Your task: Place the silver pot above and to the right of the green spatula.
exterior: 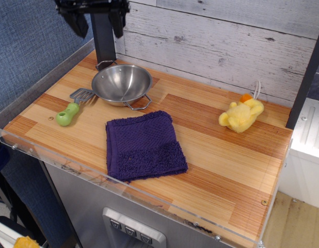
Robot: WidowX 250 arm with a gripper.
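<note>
The silver pot stands upright on the wooden table at the back left, its wire handle pointing toward the front. The green spatula lies just left of it, its lime handle toward the front and its grey slotted head touching or close to the pot's left rim. My gripper hangs high above the pot at the top edge of the view. Its two black fingers are spread apart and hold nothing.
A purple towel lies flat in front of the pot. A yellow plush duck sits at the back right. A black post of the frame stands behind the pot. A white plank wall backs the table.
</note>
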